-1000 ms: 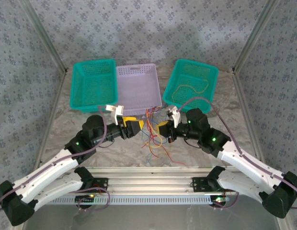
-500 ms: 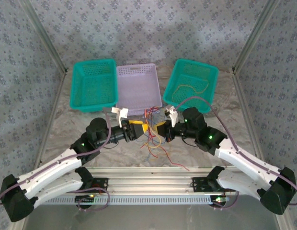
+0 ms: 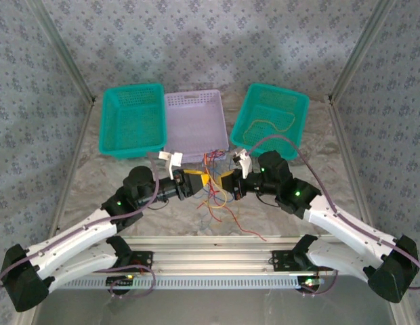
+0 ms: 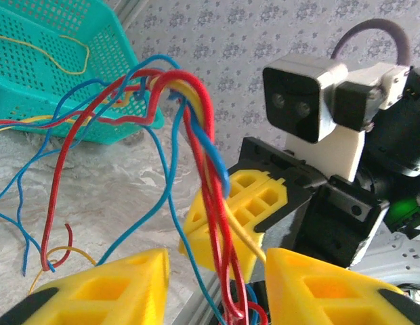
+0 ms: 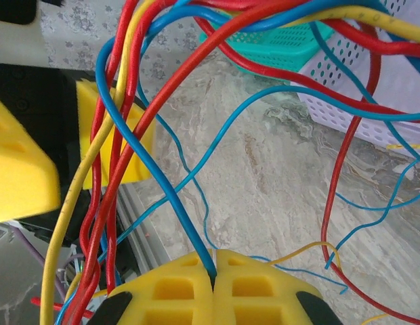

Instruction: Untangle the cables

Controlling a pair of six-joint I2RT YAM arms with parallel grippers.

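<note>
Our left pincer has been sliding in toward the centre. Its jaws are narrowing but standing parted, with red and blue strands of the cables running loose between them. Facing it, our right pincer is clenching one blue strand. We are seeing the bunch hanging between both pincers and trailing onto the surface. Farther back, a yellow strand is lying inside the right teal basket.

Two arms angled inward over a marbled table, left gripper and right gripper set either side of tangled red, blue and yellow cables, left teal basket, lavender basket and right teal basket ranged behind, one yellow cable laid in the last
</note>
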